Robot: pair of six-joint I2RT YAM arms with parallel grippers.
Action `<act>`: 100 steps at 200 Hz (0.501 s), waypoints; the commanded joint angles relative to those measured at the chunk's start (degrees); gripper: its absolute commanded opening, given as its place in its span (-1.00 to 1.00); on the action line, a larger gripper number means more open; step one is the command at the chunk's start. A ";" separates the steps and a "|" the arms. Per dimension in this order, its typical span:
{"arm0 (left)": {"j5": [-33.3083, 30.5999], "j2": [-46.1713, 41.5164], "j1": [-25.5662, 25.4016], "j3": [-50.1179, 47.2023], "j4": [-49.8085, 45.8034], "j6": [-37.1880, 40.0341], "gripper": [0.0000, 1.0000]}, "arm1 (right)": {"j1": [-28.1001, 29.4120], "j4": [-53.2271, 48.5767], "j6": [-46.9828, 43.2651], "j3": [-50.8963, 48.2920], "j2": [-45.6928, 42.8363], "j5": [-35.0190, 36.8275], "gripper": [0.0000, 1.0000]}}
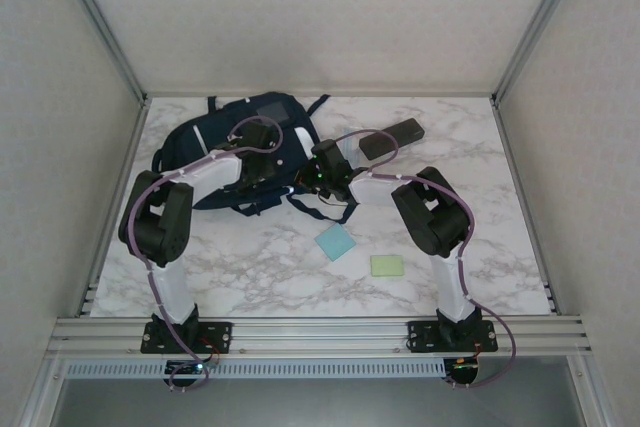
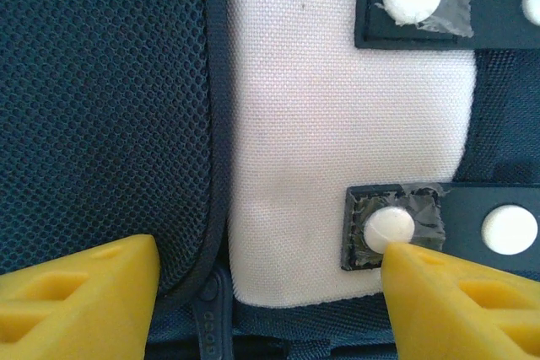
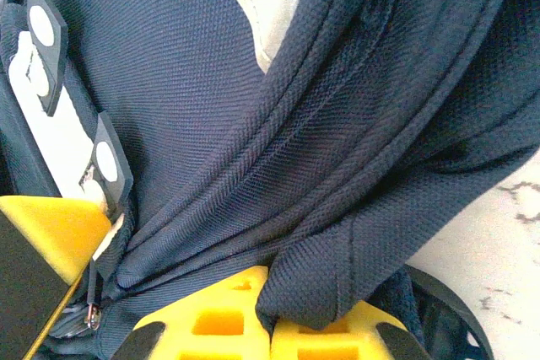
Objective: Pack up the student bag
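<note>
Top external view gives me one student bag lying flat on the far, left-of-centre part of the marble table, with both arms reaching onto it. I count three loose items on the tabletop: one dark oblong case just right of the bag, one pale blue square nearer the arm bases, and one pale green square near that but not touching it.

On the left wrist feed, my left gripper is released. Its two yellow fingers are spread wide over the bag's light patch, and the right-hand finger's tip sits against a dark tab. I count four white studs there, one cut off by the frame edge. Navy mesh lies left of the patch.

On the right wrist feed, my right gripper is clenched on a thick fold of the bag's navy fabric, which bulges up between its two fingers. Two white studs show at the left of that feed, beside one yellow finger of the other arm.
</note>
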 commanded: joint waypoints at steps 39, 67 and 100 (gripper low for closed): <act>6.24 10.79 -3.62 6.48 -9.90 -1.55 0.33 | 3.43 -7.72 -1.20 -1.53 3.01 -6.70 -1.00; 4.98 9.77 -3.65 5.49 -10.60 -1.02 0.34 | 3.11 -11.25 -3.52 -0.32 2.17 -6.85 -1.00; 8.13 2.44 -3.07 4.62 -9.54 -2.31 0.48 | 2.81 -23.85 -14.44 1.46 -4.26 0.87 -0.96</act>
